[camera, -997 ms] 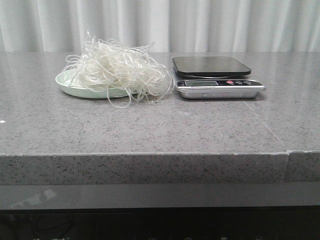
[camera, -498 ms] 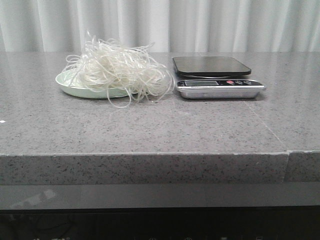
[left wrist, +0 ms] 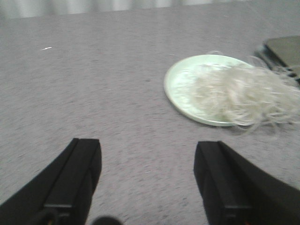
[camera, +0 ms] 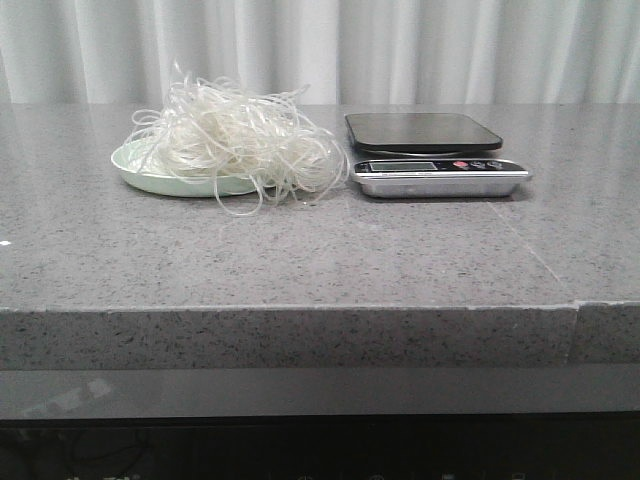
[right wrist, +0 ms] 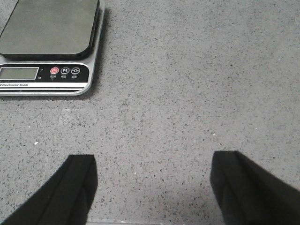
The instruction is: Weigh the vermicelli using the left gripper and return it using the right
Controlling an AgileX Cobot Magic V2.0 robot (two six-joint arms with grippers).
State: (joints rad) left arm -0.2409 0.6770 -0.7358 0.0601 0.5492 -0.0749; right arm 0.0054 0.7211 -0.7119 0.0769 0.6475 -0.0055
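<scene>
The vermicelli [camera: 235,142], a fluffy whitish tangle, lies on a pale green plate [camera: 135,170] and spills over its right rim. A kitchen scale [camera: 425,150] with a dark empty platform stands right beside it. In the left wrist view my left gripper [left wrist: 149,157] is open and empty over bare counter, short of the plate [left wrist: 180,82] and the vermicelli [left wrist: 243,93]. In the right wrist view my right gripper [right wrist: 152,171] is open and empty over bare counter, with the scale [right wrist: 47,42] farther ahead. Neither gripper shows in the front view.
The grey speckled stone counter [camera: 320,250] has a front edge near the camera and a seam on the right. A white curtain [camera: 320,50] hangs behind.
</scene>
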